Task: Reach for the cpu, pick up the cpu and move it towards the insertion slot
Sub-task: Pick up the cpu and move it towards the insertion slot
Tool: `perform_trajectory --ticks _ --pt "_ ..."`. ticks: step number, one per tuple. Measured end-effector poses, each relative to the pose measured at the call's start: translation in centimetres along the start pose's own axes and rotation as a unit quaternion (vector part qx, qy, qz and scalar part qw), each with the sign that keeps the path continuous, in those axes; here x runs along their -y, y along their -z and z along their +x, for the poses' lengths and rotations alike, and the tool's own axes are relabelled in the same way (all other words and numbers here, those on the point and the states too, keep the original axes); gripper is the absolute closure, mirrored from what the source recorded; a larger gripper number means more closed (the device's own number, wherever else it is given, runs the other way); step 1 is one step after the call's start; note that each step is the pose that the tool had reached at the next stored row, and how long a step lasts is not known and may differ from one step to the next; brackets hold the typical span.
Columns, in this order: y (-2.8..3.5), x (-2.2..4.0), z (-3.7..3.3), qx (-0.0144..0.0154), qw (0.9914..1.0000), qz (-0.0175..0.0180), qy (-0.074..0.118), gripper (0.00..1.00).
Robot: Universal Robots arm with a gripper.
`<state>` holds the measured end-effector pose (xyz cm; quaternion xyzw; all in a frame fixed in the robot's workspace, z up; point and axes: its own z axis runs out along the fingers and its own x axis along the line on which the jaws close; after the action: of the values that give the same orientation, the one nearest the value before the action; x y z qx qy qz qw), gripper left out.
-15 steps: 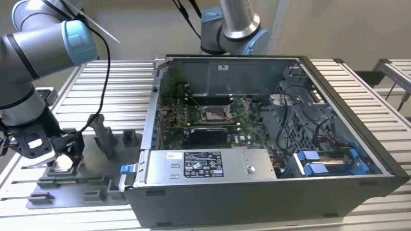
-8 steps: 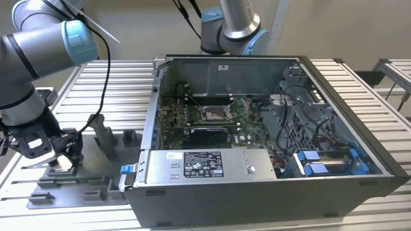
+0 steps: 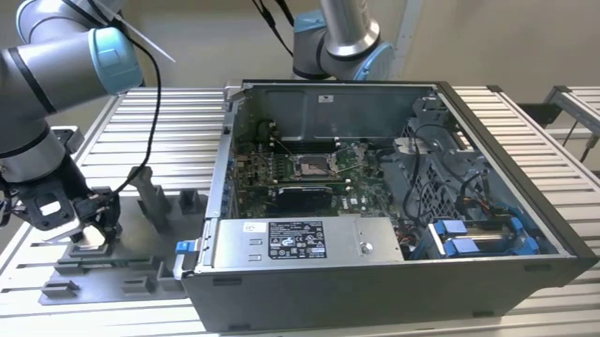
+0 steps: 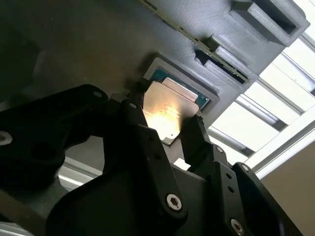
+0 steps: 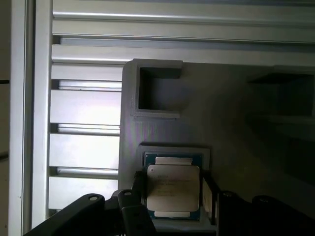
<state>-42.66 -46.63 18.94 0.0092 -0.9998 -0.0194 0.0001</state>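
cpu (image 5: 173, 189) seated in fixture plate (image 5: 236, 123) pocket, rim close all round | your end effector (image 4: 165, 118) low over the plate, straddling cpu | grip: cannot tell

Robotics lab bench: robot arm (image 3: 38, 77), opened computer case (image 3: 375, 288), slatted aluminium table (image 3: 168, 119), grey fixture plate (image 3: 98, 284).

The exterior view is looking down at a slant, from some way off, over the open grey metal computer case (image 3: 394, 281) and the grey plastic fixture plate (image 3: 122, 284) on the slatted metal desk (image 3: 168, 126). Both wrist views are peering past the black pincer (image 4: 165, 115) (image 5: 172, 189), very near that plate, sharing the small square silvery chip (image 4: 172, 93) (image 5: 173, 177). The first is facing it squarely, the second obliquely.
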Motion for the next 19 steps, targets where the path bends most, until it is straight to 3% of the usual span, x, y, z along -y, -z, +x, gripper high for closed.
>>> perform_trajectory --ticks 9,19 --pt "3.41 -0.12 0.00 -0.0002 1.00000 -0.0003 0.000 1.00" --pt "5.70 -0.21 0.00 -0.0003 1.00000 -0.0004 0.000 1.00"
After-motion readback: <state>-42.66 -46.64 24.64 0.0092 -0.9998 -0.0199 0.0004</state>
